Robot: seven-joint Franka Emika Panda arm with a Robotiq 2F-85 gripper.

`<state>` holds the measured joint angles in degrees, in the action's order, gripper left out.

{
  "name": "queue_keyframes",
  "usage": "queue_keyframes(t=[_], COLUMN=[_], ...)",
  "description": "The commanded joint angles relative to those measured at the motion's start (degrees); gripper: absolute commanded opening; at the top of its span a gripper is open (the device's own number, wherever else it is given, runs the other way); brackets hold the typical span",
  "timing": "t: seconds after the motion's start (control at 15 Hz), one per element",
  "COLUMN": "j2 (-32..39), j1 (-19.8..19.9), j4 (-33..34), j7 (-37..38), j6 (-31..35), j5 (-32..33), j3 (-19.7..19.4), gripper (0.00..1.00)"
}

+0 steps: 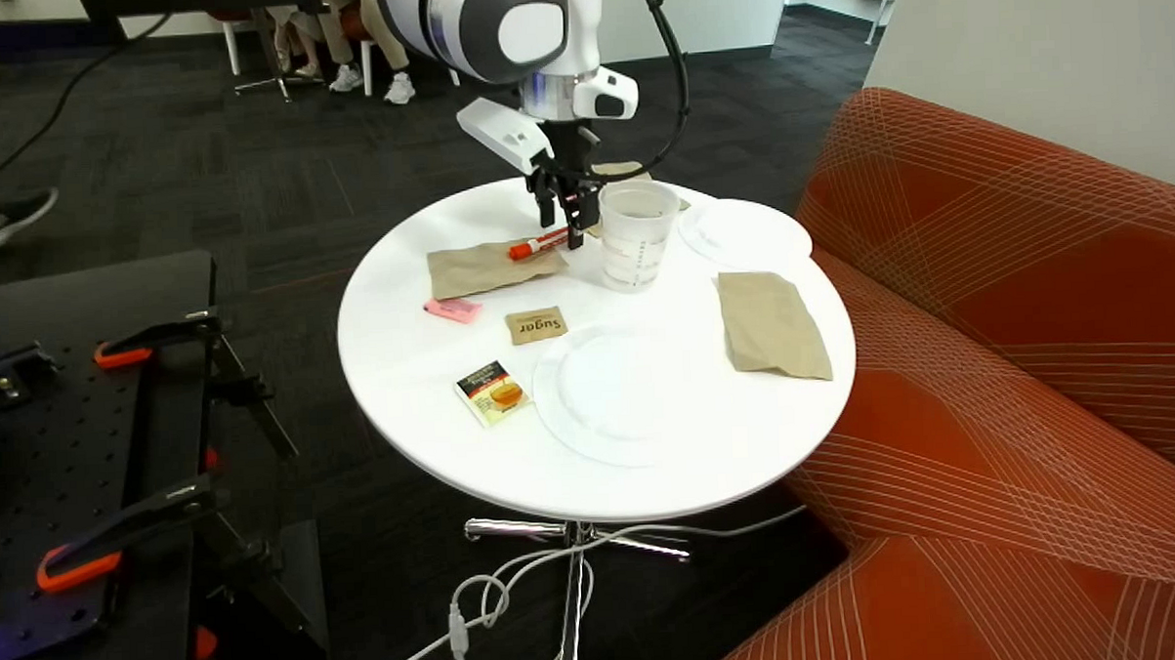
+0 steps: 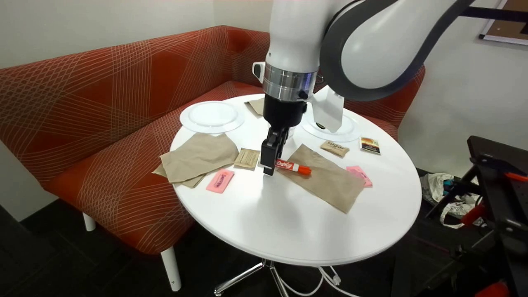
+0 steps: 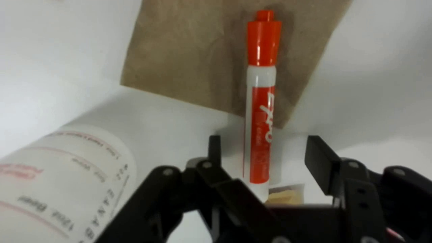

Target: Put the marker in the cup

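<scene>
The slim white marker (image 3: 260,111) with a red label and red-orange cap lies with its capped end over a tan paper napkin (image 3: 189,57) and its other end past the napkin's edge, over the round white table (image 1: 403,375). The black two-fingered gripper (image 3: 265,150) has its fingers spread apart, one to each side of the marker's uncapped half; a gap shows between the marker and both fingers. The wide, whitish see-through plastic cup (image 1: 633,240), printed with lines and lettering, stands upright just beside the marker, apart from it, one finger between the two. On the marker's capped side lie a small pink paper packet (image 1: 453,310) and a tan paper packet (image 1: 537,325) lettered "Sugar". Near its uncapped end, in an exterior view, are a second tan packet (image 2: 247,158), another pink packet (image 2: 220,180) and, farther out, two overlapping tan napkins (image 2: 200,159). Well apart from the marker lie a yellow-and-black square packet (image 1: 493,393), a round white plate (image 1: 605,398), another white plate (image 1: 745,234) and a single tan napkin (image 1: 773,325). Farther still from the marker stands a red-orange bench (image 1: 991,404) patterned with pale lines.
</scene>
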<state>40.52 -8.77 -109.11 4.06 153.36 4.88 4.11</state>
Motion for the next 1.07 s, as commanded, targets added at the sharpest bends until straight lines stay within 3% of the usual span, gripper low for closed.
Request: queue_keyframes(t=[0.0, 0.27, 0.33, 0.47, 1.0], j2=[0.8, 0.3, 0.0, -1.1, -11.7], j1=[-0.5, -0.7, -0.9, -1.5, -6.8], j4=[2.1, 2.0, 1.7, 0.8, -5.1], j7=[0.6, 1.0, 1.2, 1.8, 8.6], j6=[-2.1, -2.1, -2.0, -2.0, -2.4], j5=[-1.1, -1.0, -1.0, -0.7, 2.1], j3=[-0.6, -0.9, -1.0, -1.3, -4.6], gripper=[0.34, 0.03, 0.00, 0.05, 0.05])
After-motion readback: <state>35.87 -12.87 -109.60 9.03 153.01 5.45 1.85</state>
